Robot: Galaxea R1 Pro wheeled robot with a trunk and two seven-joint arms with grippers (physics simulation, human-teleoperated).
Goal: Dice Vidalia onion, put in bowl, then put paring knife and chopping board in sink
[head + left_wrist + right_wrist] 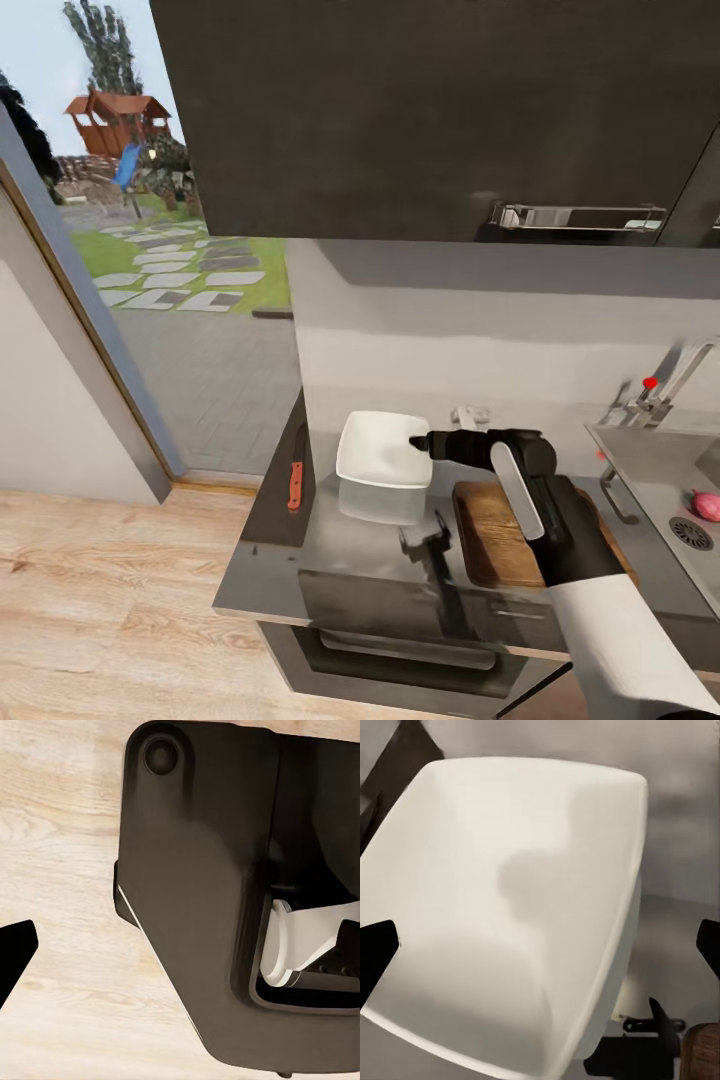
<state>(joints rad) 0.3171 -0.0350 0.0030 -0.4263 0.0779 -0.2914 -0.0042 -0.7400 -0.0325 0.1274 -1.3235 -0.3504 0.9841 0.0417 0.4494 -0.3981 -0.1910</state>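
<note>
Presently, tabletop (pixel 380 540): glossy dark grey, left edge dropping to wooden floor (pixel 110 590). Paring knife (pixel 296 482) lies along that left edge, well apart from the rest. Bowl (pixel 380 450) sits near the back wall, chopping board (pixel 495 530) just beside it, partly hidden under the right arm. Right claw (pixel 418 443) hovers at the bowl's rim, fingers spread, pinching nothing. Vidalia onion (pixel 708 505) rests in the sink (pixel 650 470), cut off at frame edge. Left claw (pixel 15 952): state cannot be told.

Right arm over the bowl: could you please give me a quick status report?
Right gripper open, empty, over the bowl. Vidalia onion whole in the sink. Paring knife left of bowl. Chopping board bare.
</note>
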